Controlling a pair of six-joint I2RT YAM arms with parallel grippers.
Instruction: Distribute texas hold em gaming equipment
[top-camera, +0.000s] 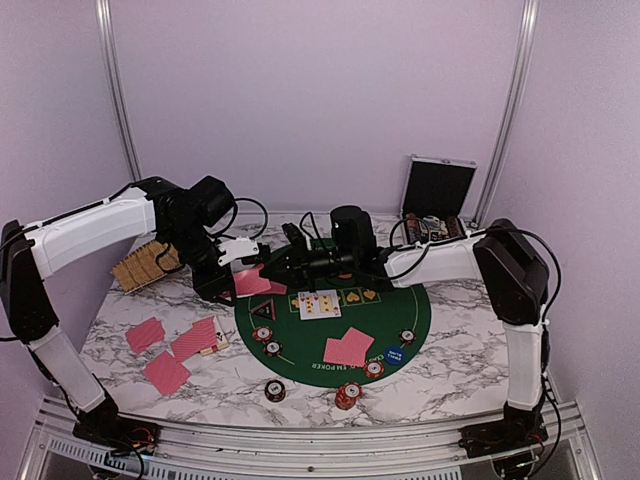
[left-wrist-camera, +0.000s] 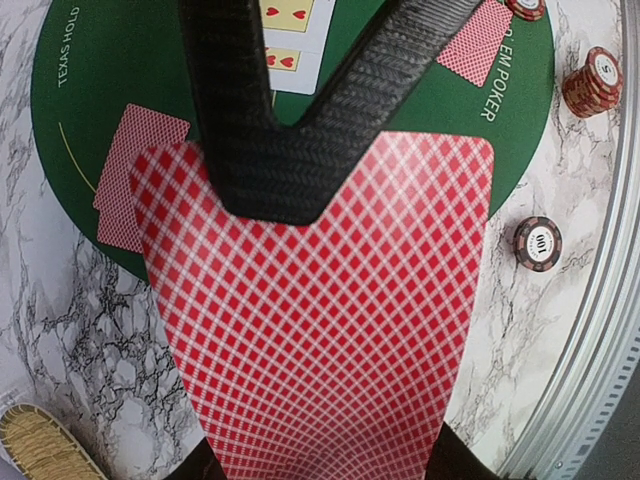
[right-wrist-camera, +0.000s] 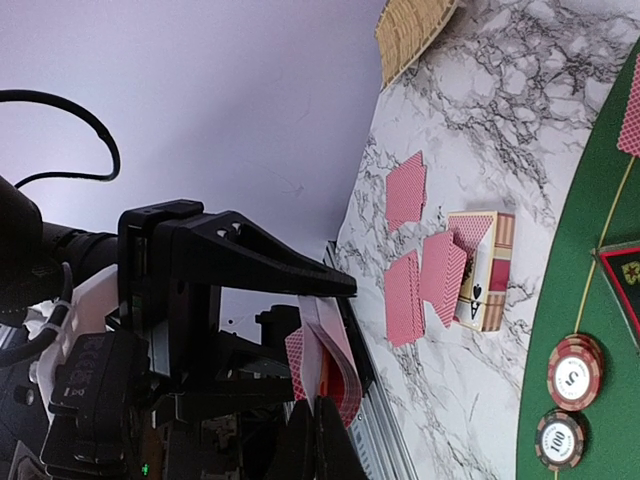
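My left gripper (top-camera: 228, 268) is shut on a deck of red-backed playing cards (left-wrist-camera: 320, 330) and holds it over the left edge of the green poker mat (top-camera: 405, 312). My right gripper (right-wrist-camera: 320, 432) is shut on the edge of the deck's top card (right-wrist-camera: 335, 350), which bows away from the rest. Its black fingers (left-wrist-camera: 290, 150) cross the deck's far end in the left wrist view. Dealt red-backed cards (top-camera: 166, 372) lie left of the mat, with others (top-camera: 347, 347) on it. Three face-up cards (top-camera: 319, 304), striped chips (top-camera: 347, 396), a blue disc (top-camera: 394, 355) and a black triangular marker (top-camera: 263, 309) rest on the mat.
A card box (top-camera: 217, 342) lies among the dealt cards at the left. The straw basket (top-camera: 140, 265) stands at the back left and the open silver case (top-camera: 438, 195) at the back right. A metal rail (top-camera: 300, 440) runs along the near table edge.
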